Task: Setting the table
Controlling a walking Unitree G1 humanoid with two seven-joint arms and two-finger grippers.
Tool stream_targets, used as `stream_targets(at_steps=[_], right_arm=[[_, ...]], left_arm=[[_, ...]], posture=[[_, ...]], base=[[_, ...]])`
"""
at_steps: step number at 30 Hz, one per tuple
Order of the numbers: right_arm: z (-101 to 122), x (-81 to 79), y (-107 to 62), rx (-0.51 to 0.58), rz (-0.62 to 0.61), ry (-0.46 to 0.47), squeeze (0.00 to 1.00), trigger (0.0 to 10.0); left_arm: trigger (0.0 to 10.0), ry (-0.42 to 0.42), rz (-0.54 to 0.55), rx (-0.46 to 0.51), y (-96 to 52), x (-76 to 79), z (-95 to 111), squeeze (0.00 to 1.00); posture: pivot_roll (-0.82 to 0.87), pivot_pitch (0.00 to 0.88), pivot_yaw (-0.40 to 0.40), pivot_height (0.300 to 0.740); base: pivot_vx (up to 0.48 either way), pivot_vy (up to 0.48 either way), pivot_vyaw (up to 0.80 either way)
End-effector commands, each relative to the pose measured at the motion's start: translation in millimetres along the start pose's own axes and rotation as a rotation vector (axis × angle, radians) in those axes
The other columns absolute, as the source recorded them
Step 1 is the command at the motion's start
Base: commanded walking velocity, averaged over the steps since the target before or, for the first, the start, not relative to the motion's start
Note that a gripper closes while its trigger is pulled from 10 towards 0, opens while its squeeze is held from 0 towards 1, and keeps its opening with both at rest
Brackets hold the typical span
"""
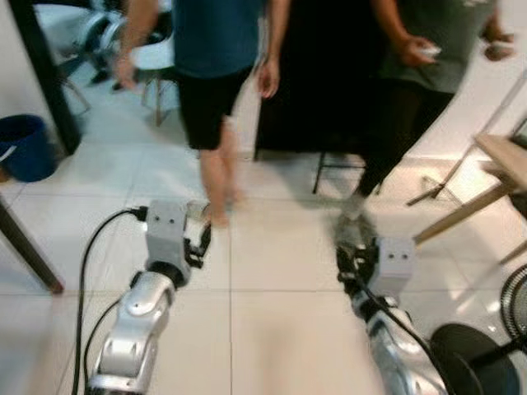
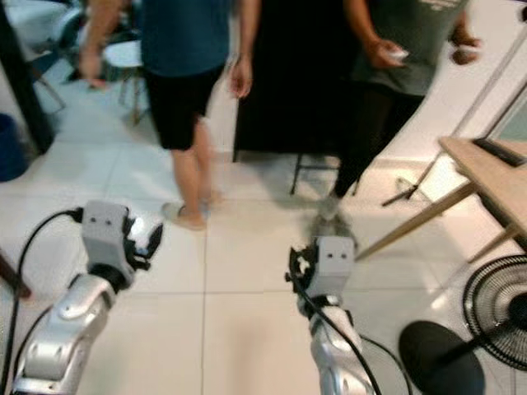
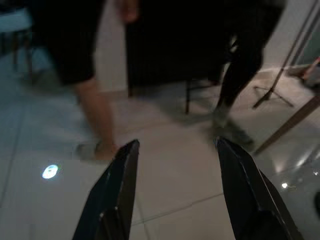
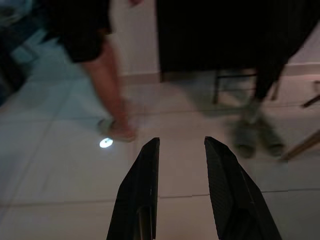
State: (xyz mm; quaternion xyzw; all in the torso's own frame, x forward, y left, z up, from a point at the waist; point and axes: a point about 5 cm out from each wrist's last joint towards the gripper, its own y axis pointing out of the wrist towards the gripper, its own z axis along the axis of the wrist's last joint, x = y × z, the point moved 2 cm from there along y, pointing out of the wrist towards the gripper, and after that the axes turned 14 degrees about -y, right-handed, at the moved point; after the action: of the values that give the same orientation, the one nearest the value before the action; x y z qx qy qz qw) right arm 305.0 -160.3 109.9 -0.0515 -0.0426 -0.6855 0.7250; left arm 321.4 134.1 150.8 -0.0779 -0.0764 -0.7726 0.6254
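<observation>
A wooden table on slanted legs stands at the right edge, and only its corner shows. Both my arms are held out low over the white tiled floor. My left gripper is open, its black fingers spread wide with nothing between them; it hangs over the tiles at the left. My right gripper is open too and holds nothing, and it hangs at the right, short of the table.
Two people stand close ahead: one in a blue shirt and black shorts, one in dark clothes holding a small white object. A dark chair stands between them. A blue bin is at the left, a floor fan at the lower right.
</observation>
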Motion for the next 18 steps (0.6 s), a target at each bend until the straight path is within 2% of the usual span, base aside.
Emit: stream_targets(at_steps=[1,18], right_arm=[[-4.8,0.1,-2.7,-0.018,-0.004,0.01,0.0,10.0],[-3.1,-1.4,-2.6,-0.013,-0.005,0.018,0.0,10.0]], left_arm=[[10.0,-0.003,0.013,-0.013,-2.0,-2.8,-3.2,0.0],[10.0,-0.067,0.016,0.009,-2.4,-3.7,4.6,0.0]], posture=[[-0.1,0.0,-0.006,0.74],[-0.09,0.0,-0.005,0.74]], base=[[0.0,0.0,-0.8],[0.0,0.0,-0.8]])
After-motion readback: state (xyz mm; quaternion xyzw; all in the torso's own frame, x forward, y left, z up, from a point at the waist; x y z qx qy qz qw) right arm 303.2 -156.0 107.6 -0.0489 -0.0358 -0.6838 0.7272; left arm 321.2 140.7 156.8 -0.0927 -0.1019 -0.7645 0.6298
